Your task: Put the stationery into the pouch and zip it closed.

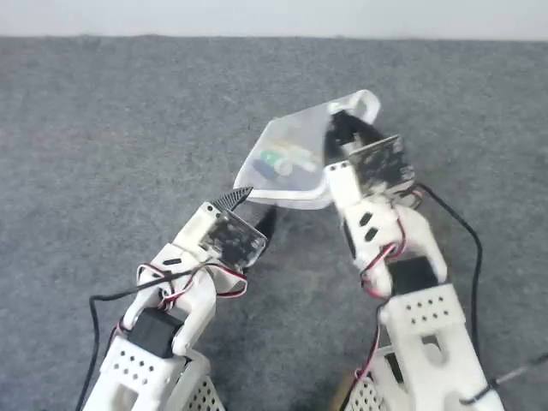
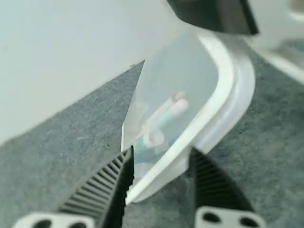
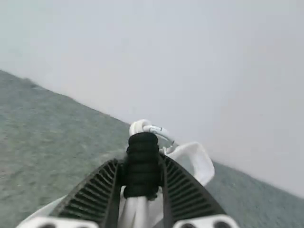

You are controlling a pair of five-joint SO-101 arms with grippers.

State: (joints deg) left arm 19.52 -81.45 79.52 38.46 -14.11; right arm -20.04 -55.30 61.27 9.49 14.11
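Bench (image 1: 103, 128) of grey cloth lies under the clear pouch (image 1: 295, 141), held up at a tilt by 1 of 2 arms. The left arm (image 1: 205, 248) has its jaws part open around the pouch's near corner. The right arm (image 1: 385, 223) has its jaws clamped on the black zip pull (image 3: 142, 164) at the far corner. The stationery (image 2: 161, 123) already sits inside, so step 1 looks done. What remains is the zip, and whether it is run fully shut cannot be told from here.
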